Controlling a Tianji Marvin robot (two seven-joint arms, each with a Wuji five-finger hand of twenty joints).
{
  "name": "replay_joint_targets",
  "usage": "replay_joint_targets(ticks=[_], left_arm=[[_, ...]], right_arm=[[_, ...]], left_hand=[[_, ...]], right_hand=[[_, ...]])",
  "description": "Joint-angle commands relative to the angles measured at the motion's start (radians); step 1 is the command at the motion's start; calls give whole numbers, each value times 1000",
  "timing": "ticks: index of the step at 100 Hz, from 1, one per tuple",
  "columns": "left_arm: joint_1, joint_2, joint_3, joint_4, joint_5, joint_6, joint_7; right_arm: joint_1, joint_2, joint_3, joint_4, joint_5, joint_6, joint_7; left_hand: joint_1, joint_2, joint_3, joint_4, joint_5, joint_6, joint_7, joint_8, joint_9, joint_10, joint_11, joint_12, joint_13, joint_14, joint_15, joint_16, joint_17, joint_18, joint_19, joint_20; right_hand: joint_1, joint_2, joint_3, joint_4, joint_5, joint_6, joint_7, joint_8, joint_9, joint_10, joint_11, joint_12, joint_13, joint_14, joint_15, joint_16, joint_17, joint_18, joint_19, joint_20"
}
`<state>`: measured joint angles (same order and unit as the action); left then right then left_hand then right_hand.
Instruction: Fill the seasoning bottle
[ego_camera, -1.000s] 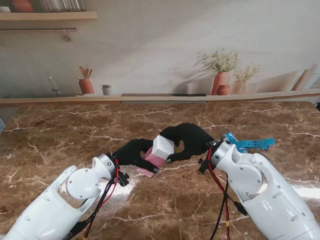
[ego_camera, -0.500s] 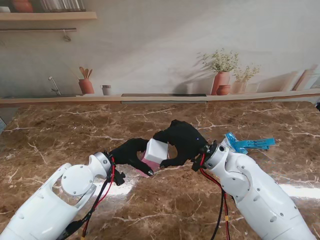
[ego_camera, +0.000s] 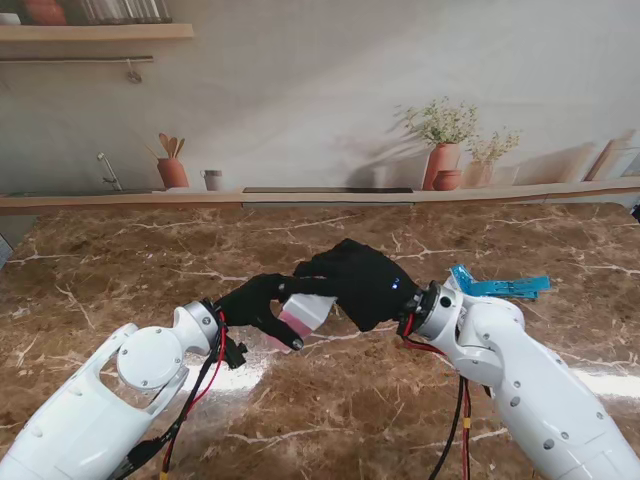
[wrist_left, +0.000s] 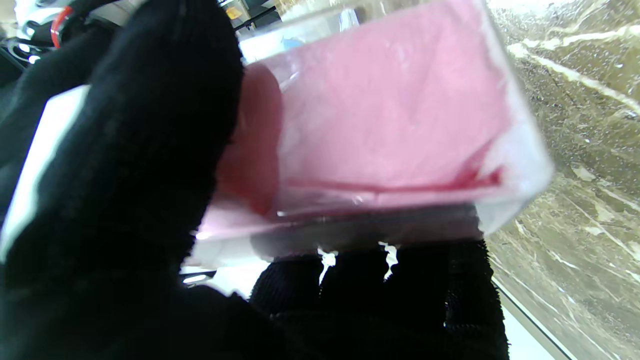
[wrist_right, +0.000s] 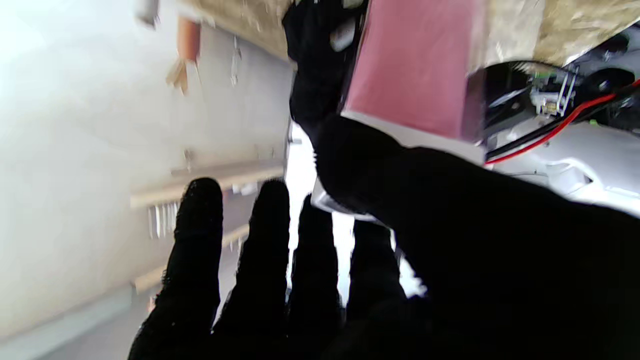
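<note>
A clear square seasoning bottle (ego_camera: 303, 316) with pink contents is held tilted above the table, between both black-gloved hands. My left hand (ego_camera: 256, 303) is shut on its body, fingers under it and thumb across one side, as the left wrist view shows on the bottle (wrist_left: 395, 120). My right hand (ego_camera: 362, 282) lies over the bottle's top and hides part of the white lid. In the right wrist view the thumb (wrist_right: 360, 165) presses on the white lid (wrist_right: 327, 202) beside the pink body (wrist_right: 410, 65), while the other fingers reach past it.
A blue packet (ego_camera: 498, 288) lies on the brown marble table (ego_camera: 120, 270) to the right of my right wrist. A ledge (ego_camera: 300, 196) with small pots and plants runs along the table's far edge.
My right hand has turned over the top of the bottle, so the white lid is now partly hidden in the stand's view. The bottle and both hands shifted slightly left.
</note>
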<state>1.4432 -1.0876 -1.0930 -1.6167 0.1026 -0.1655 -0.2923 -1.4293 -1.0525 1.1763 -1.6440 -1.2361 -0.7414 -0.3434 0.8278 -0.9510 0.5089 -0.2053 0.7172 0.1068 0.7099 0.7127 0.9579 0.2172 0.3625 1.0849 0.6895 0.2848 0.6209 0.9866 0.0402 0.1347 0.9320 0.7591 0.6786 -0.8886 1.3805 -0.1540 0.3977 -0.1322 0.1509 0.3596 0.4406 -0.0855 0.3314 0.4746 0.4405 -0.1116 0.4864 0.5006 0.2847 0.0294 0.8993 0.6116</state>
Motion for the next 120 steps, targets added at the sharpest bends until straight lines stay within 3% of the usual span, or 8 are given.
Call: replay_joint_targets(ticks=[1,14,36,75,93,98,105,120], left_arm=[[-5,-3,-2,-8,8,1,5],[-3,-5,-1,-8,13,-4,14],[2,-4,0,-9,34,-17,24],[-3,-5,19,-9,53,-30,37],[-6,-5,27,-8,56,-34,40],[-6,-5,28,-8,57,-34,40],[-5,-5,28,-8,55,-33,40],[-4,-7,27,-9,60,-36,48]], right_arm=[[-45,7,23,-35,91,-3,108],[-120,-4,74,-121,344,76,332],[-205,-15,76,-240,460,418,413],[-150,4,19,-284,531,618,602],[-130,-3,-9,-269,483,610,552],[-128,-1,-6,-267,454,574,545],[-128,5,10,-266,440,503,557],[-112,47,61,-282,643,398,800]], left_hand=[[169,575,187,5,102,-273,240,101,103,-135,185,52,40,-4,45,19,-19,-8,-21,15],[171,575,182,5,101,-275,240,101,101,-137,183,50,38,-7,42,17,-20,-10,-23,16],[173,576,178,4,101,-279,237,97,99,-141,180,48,37,-8,39,14,-20,-10,-24,18],[172,574,179,4,105,-283,240,93,104,-142,178,45,39,-11,34,8,-19,-13,-26,20],[169,573,182,3,106,-283,241,92,105,-142,177,45,41,-12,33,7,-20,-12,-26,21],[170,573,183,3,105,-282,242,92,104,-142,178,46,41,-11,33,7,-21,-11,-26,21],[170,575,183,2,105,-282,241,92,104,-142,177,46,41,-10,33,7,-21,-12,-27,22],[171,576,181,2,104,-282,241,91,102,-142,176,45,38,-12,32,6,-21,-15,-27,23]], right_hand=[[-121,-58,78,11,-125,12,-101,48,-166,44,-35,-71,-139,37,-101,-99,-88,-3,-107,17],[-451,46,-215,-13,-229,231,-131,185,-248,111,-67,-112,-189,98,-201,-140,-153,19,-188,38],[-569,430,-726,65,-253,384,75,374,-151,172,-7,12,13,162,-148,-36,-34,51,-78,170],[-696,365,-611,69,63,251,234,389,220,87,156,180,448,135,158,185,254,51,325,228],[-406,274,-698,84,153,168,322,492,315,5,327,339,511,40,435,303,309,16,485,201],[-139,260,-692,131,153,133,310,491,302,-19,303,329,466,22,413,296,272,8,450,181],[-55,142,-54,39,145,23,198,409,171,-15,128,207,179,49,124,194,76,11,216,127],[-19,115,-11,41,-194,-35,-153,195,-279,95,-164,-58,-323,81,-284,-148,-249,-23,-208,63]])
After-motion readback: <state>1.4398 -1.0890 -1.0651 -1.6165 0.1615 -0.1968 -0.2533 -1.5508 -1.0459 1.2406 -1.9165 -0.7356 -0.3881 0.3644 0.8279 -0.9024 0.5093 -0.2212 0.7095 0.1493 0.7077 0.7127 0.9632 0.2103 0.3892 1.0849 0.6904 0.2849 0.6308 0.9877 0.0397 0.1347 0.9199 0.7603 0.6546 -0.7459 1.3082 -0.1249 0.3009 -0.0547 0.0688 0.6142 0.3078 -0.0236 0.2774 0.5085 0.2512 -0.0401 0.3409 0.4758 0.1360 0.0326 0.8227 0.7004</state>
